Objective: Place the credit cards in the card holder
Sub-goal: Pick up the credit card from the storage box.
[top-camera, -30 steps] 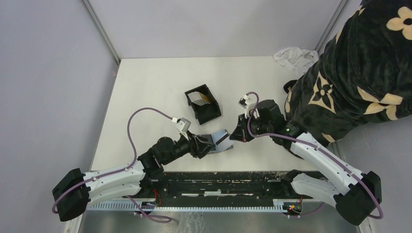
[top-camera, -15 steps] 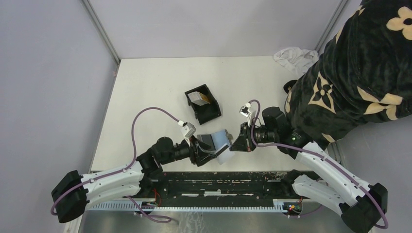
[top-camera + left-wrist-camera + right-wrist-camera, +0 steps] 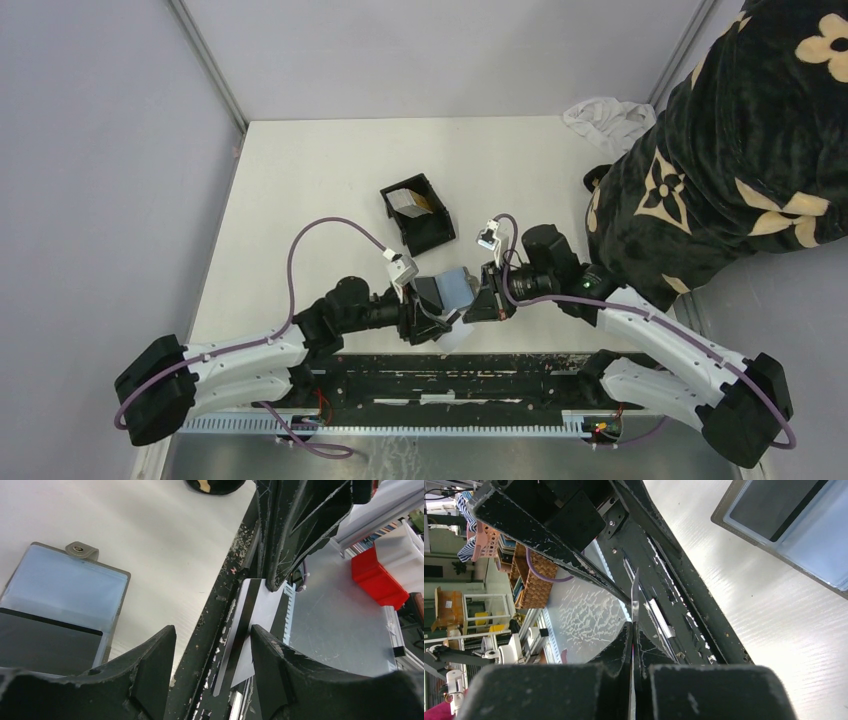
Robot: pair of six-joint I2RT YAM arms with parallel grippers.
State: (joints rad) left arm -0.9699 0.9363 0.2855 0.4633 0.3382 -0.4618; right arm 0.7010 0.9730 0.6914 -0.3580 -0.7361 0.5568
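Note:
The black card holder [image 3: 418, 213] stands mid-table with a whitish card [image 3: 404, 202] and a tan card [image 3: 428, 204] leaning inside it. Over the table's near edge, my right gripper [image 3: 472, 314] is shut on another whitish credit card [image 3: 255, 625] with a black stripe. That card shows edge-on [image 3: 635, 595] in the right wrist view. My left gripper [image 3: 212, 665] is open. The held card hangs between its fingers, close to the right finger [image 3: 280, 675]; I cannot tell whether they touch.
A clear card wallet [image 3: 65, 595] with a snap tab lies flat on the table beside the left finger. A black rail [image 3: 450, 372] runs along the near edge. Black floral plush fabric fills the right side, and a white cloth [image 3: 605, 118] lies at the back right.
My right gripper has carried the card leftward and toward the near edge. My left gripper has come forward and turned, so its open jaws now flank the card.

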